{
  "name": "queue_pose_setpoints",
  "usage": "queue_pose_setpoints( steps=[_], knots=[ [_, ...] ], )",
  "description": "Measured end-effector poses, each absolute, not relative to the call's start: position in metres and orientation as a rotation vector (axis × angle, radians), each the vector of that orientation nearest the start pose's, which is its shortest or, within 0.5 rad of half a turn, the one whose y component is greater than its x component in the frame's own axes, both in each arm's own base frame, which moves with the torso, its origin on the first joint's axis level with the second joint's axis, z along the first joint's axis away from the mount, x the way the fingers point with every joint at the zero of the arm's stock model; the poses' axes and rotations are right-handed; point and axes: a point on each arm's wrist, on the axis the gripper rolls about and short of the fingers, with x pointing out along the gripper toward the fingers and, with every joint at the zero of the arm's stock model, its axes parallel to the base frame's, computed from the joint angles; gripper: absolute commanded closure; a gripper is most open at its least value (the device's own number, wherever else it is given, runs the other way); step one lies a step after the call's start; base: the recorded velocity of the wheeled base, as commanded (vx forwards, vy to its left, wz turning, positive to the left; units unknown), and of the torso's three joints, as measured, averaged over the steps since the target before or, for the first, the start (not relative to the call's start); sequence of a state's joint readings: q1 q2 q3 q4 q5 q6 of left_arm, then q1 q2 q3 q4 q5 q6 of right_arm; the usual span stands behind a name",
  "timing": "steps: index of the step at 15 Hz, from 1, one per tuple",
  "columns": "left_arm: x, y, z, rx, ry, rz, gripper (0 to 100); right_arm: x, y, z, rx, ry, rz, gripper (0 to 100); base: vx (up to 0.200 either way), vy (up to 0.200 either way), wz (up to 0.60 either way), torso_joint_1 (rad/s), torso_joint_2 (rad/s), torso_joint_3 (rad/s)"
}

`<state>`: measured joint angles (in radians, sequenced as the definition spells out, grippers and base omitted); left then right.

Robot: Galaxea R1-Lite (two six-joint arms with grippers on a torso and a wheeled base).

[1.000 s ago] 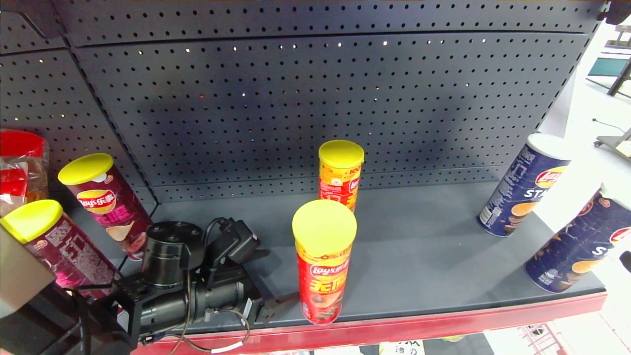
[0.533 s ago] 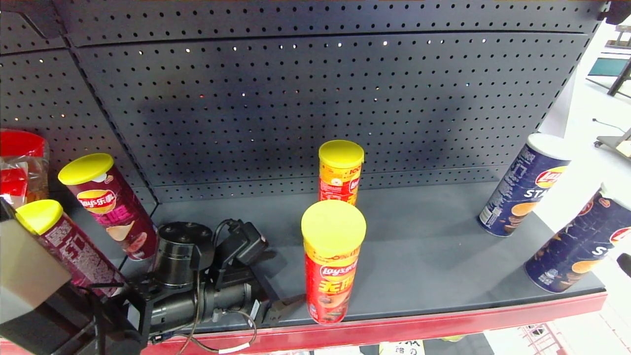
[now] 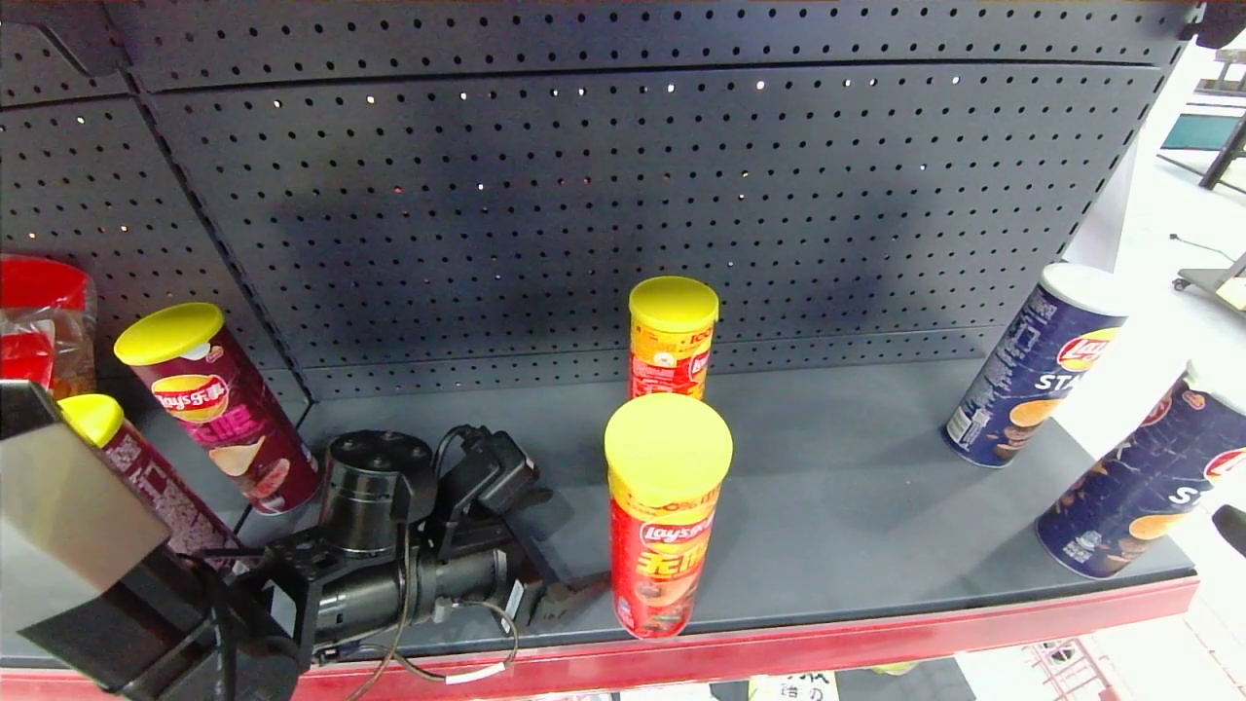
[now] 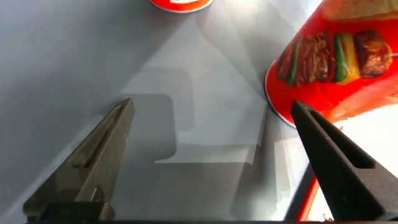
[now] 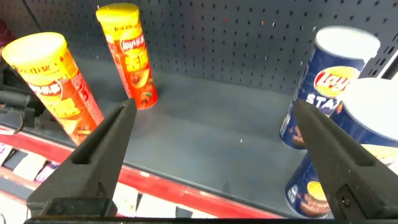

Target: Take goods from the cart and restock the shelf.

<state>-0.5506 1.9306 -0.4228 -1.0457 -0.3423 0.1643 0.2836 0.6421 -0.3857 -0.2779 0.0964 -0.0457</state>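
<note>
At the left of the shelf (image 3: 857, 506) stand two purple cans (image 3: 219, 409). Next to them the left claw (image 3: 574, 596) lies low over the shelf floor, its fingers spread wide and holding nothing. In its wrist view the front red can (image 4: 323, 68) stands just off one fingertip, not squarely between the two. We cannot tell whether finger and can touch.

That front red can (image 3: 667, 526) stands upright near the shelf's front edge, with the rear red can (image 3: 672, 341) behind it by the back panel.

We judge it to be a light cardboard tube, stiff but easily dented, with a slick wrapper. It is tall on a narrow base, so a low nudge could topple it. We would grip it round the middle of the body, never by the plastic lid.

Further right stand two blue cans (image 3: 1032, 370). The right claw (image 5: 212, 106) hangs before the shelf, also wide open and empty.

Over the last second the left arm and the front red can have both shifted right, while the other cans keep their places.
</note>
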Motion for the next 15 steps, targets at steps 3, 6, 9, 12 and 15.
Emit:
queue_pose_setpoints(
  steps=[3, 6, 9, 12, 15],
  knots=[
    [0.235, -0.153, 0.064, 0.202, 0.414, -0.914, 0, 0.048, 0.016, 0.211, -0.043, -0.03, 0.38, 0, 0.0, 0.0, 0.0, 0.0, 0.0, 0.0],
    [0.233, -0.152, 0.065, 0.202, 0.413, -0.915, 0, 0.048, 0.016, 0.211, -0.043, -0.031, 0.38, 0, 0.0, 0.0, 0.0, 0.0, 0.0, 0.0],
    [0.231, -0.157, 0.066, 0.205, 0.405, -0.933, 0, 0.048, 0.016, 0.211, -0.043, -0.03, 0.379, 0, 0.0, 0.0, 0.0, 0.0, 0.0, 0.0],
    [0.232, -0.162, 0.065, 0.209, 0.404, -0.948, 0, 0.048, 0.016, 0.212, -0.043, -0.03, 0.379, 0, 0.0, 0.0, 0.0, 0.0, 0.0, 0.0],
    [0.233, -0.164, 0.063, 0.21, 0.408, -0.95, 0, 0.048, 0.016, 0.212, -0.043, -0.031, 0.379, 0, 0.0, 0.0, 0.0, 0.0, 0.0, 0.0]
  ],
)
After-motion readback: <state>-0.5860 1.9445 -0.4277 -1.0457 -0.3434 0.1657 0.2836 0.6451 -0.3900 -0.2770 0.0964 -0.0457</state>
